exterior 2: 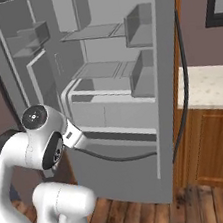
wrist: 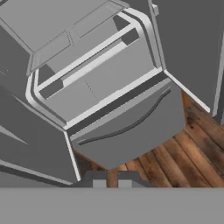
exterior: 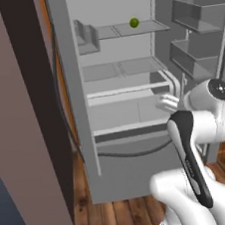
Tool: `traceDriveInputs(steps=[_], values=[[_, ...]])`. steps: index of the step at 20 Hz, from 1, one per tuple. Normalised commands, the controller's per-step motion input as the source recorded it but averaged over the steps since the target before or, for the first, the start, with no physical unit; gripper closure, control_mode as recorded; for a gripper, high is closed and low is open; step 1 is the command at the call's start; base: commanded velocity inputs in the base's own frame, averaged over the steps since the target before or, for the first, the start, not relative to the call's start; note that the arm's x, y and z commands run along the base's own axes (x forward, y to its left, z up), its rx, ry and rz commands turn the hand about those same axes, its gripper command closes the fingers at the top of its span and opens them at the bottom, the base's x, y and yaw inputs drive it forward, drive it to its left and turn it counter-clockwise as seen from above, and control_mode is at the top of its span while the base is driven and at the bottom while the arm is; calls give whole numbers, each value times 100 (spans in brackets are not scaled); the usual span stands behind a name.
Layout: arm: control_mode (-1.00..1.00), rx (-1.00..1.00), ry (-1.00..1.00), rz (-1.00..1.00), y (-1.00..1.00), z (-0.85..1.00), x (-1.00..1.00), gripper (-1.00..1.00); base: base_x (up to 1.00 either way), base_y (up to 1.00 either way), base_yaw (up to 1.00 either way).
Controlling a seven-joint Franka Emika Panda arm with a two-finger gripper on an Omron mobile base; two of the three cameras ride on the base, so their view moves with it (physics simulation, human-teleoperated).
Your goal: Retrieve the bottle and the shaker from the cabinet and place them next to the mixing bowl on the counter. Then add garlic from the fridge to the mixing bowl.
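The fridge (exterior: 119,148) stands open in front of me, tall and grey with a pale interior, glass shelves and door bins (exterior: 192,18). In the hand view my gripper (wrist: 112,178) hangs open and empty above the fridge's bottom drawer (wrist: 131,140), which has a curved bar handle. Its white hand (exterior: 164,102) sits level with the lower crisper drawers. A strip of the beige speckled counter (exterior 2: 213,85) shows to the right of the fridge. The garlic, bottle, shaker and mixing bowl are out of view.
A small round green fruit (exterior: 134,22) lies on the fridge's upper glass shelf. The open fridge door (exterior 2: 21,71) stands on one side of the arm. A brown wall panel (exterior: 20,121) rises to the left. Below is wooden plank floor (wrist: 192,144).
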Motion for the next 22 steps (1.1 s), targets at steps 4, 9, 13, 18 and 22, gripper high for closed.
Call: traceDriveInputs(steps=[4, 9, 13, 18, 22], values=[[100, 0, 0, 0, 0, 0, 0, 100, -53, 0, -4], [100, 0, 0, 0, 0, 0, 0, 100, -49, 0, -12], [100, 0, 0, 0, 0, 0, 0, 100, -45, 0, -22], [100, 0, 0, 0, 0, 0, 0, 100, -47, 0, -25], [100, 0, 0, 0, 0, 0, 0, 100, -44, 0, -30]])
